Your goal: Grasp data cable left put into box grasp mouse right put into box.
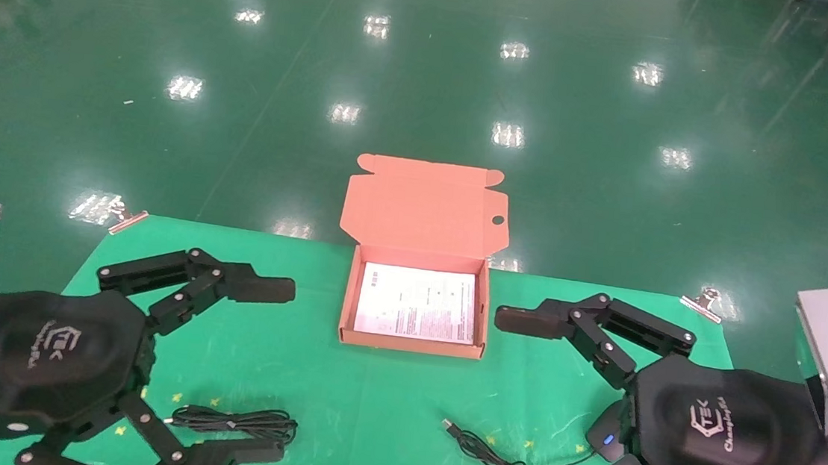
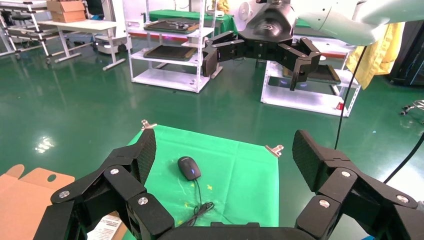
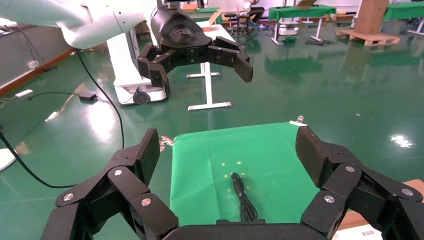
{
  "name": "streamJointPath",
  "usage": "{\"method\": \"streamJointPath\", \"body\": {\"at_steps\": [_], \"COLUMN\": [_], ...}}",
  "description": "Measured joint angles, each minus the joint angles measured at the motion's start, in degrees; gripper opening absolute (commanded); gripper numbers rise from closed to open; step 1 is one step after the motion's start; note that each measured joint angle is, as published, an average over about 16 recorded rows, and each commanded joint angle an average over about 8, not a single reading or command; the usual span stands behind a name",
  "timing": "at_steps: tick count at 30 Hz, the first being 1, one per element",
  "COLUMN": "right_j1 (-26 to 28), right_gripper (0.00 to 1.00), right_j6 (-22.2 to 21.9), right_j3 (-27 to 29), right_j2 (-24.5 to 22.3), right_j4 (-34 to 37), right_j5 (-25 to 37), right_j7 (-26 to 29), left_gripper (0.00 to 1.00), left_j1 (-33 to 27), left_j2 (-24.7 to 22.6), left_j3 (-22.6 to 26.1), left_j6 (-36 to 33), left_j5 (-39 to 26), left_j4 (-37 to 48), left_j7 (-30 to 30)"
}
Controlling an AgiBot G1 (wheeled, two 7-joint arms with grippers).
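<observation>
While lid-up, box (image 1: 412, 343) with sheet (image 1: 417, 302)

Left gripper (image 1: 263, 369) high at robot's left, fingers spread wide — holding nothing. Right gripper (image 1: 508, 402) mirrored at robot's right — fingers likewise spread, nothing between them.

The salmon-orange cardboard box (image 1: 414, 304) sits mid-frame on the green cloth-covered table (image 1: 368, 408). The looped black data cable (image 1: 236, 421) lies lower left; the black oval mouse (image 1: 607, 438) lower right.
</observation>
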State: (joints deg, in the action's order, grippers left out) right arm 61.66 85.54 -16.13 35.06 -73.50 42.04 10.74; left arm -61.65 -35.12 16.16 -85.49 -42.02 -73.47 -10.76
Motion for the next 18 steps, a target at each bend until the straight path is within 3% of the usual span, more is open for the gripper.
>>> {"method": "streamJointPath", "body": {"at_steps": [18], "right_j1": [0.48], "right_gripper": [1.0], "right_j6": [-0.2], "right_j3": [-0.19], "right_j2": [-0.53], "right_j4": [-0.68], "right_j5": [1.78], "right_j7": [-0.85], "left_gripper": [1.0], "left_j1": [-0.04], "left_j2": [-0.31], "left_j3": [0.64], "left_j6": [0.1], "left_j5": [-1.05], "left_j4": [-0.06], "left_j7": [-0.16]}}
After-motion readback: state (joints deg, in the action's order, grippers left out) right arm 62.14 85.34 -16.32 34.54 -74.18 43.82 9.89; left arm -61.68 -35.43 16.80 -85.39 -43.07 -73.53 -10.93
